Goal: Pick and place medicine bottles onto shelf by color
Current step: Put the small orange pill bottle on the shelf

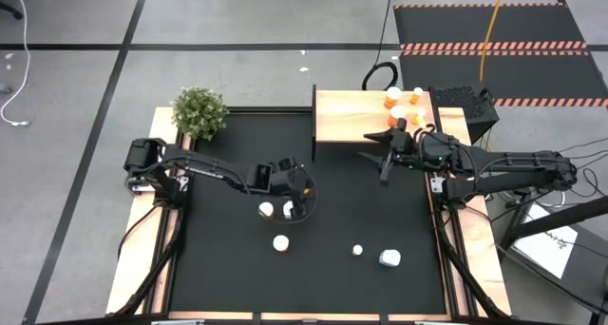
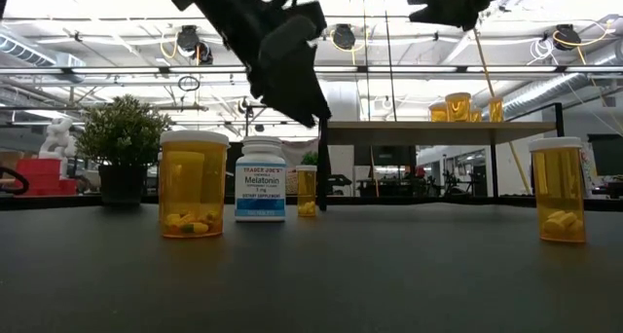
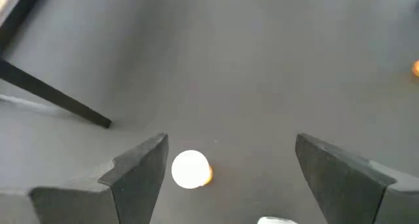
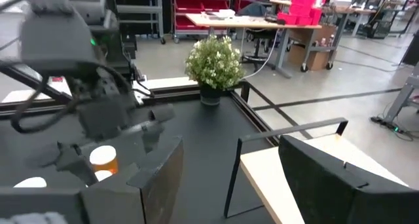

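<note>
left end effector (image 1: 302,194) released, fingers spread above an orange bottle (image 3: 190,169) at frame centre | right end effector (image 1: 372,146) released, empty, by shelf (image 1: 344,116) front edge | four bottles (image 1: 403,106) crowd shelf's right end | counter (image 1: 228,268) lower-left open

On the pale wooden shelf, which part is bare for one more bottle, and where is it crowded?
The pale light-wood shelf is bare over its half nearer the green potted plant. It is crowded at the other end, where the orange white-capped bottles cluster and the right gripper hovers beside its front edge.
</note>
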